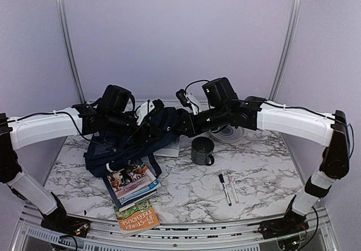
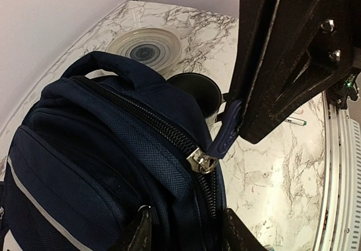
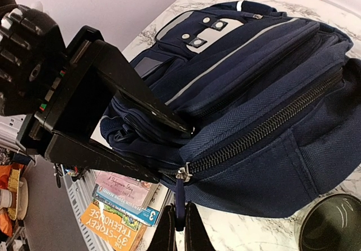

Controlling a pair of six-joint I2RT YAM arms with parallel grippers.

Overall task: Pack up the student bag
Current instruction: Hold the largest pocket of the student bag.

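Backpack (image 1: 115, 152) position: lying on the marble table (image 1: 265, 172), left of centre, closer to the left edge than to the right. Main zip faces up and runs along its top side.

Right gripper (image 3: 180, 224): jaws pressed together, pinching the navy zip pull (image 2: 225, 131). The pull is drawn taut away from the metal slider (image 2: 202, 162).

Left gripper (image 2: 183, 231): jaws stand apart with the zip edge of the backpack between them. Both fingers (image 3: 144, 101) appear to touch the fabric; whether they clamp it cannot be told.

Other items on the table:
- Stack of books (image 1: 132, 184), touching the near side of the backpack.
- Orange book (image 1: 137, 217), at the near edge, just in front of the stack.
- Dark mug (image 1: 202, 150), just beside the backpack on its right, near the table centre.
- Plate (image 2: 145, 47) with a blue spiral, behind the mug toward the far edge.
- Two pens (image 1: 228, 189), right of centre, well apart from the backpack
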